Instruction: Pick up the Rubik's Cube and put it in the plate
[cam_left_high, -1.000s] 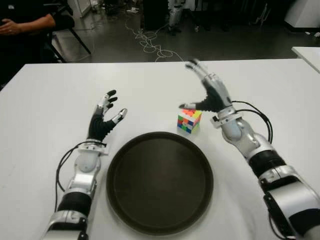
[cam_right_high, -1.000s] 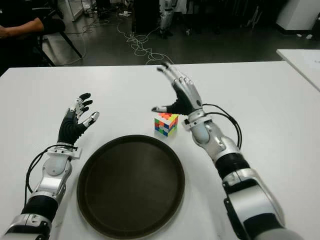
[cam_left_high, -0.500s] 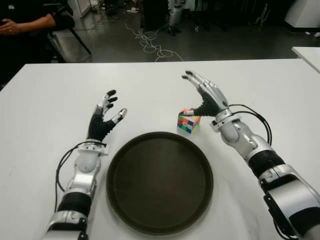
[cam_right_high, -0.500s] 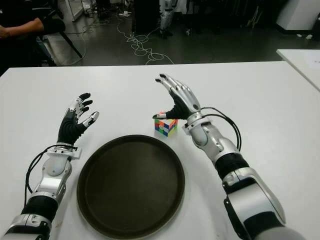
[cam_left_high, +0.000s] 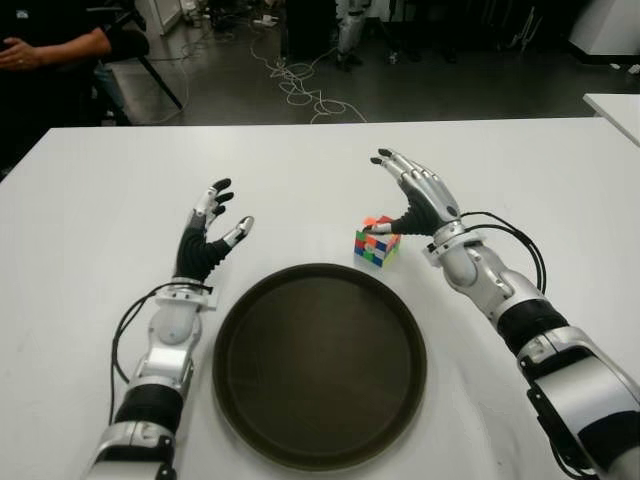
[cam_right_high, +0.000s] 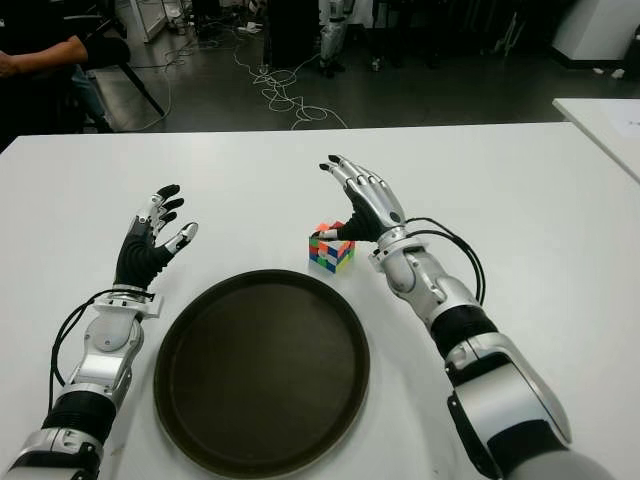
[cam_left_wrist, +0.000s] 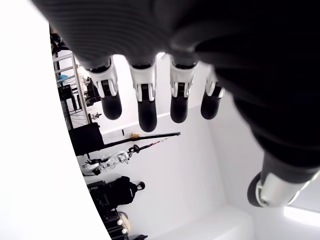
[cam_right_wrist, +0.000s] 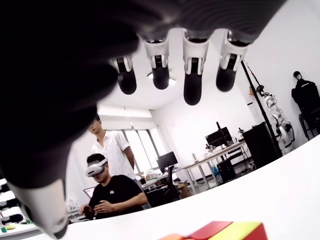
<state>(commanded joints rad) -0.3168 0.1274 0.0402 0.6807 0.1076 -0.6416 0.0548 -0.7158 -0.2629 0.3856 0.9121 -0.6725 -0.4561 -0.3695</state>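
Note:
The Rubik's Cube (cam_left_high: 377, 243) stands on the white table (cam_left_high: 320, 160) just past the far right rim of the round dark plate (cam_left_high: 319, 365). My right hand (cam_left_high: 405, 195) hovers over the cube from the right, fingers spread, its thumb tip at the cube's top edge; nothing is grasped. The right wrist view catches only the cube's top corner (cam_right_wrist: 220, 231) below the open fingers (cam_right_wrist: 192, 75). My left hand (cam_left_high: 210, 230) shows left of the plate, fingers spread and holding nothing.
One person sits and another stands across the room in the right wrist view; a person's arm (cam_left_high: 55, 45) shows at the far left beyond the table. Cables (cam_left_high: 300, 85) lie on the floor behind. Another white table's corner (cam_left_high: 615, 105) is at the right.
My right hand has come down and tilted forward over the cube, its thumb now at the cube's top. The cube, plate and left hand have not moved.

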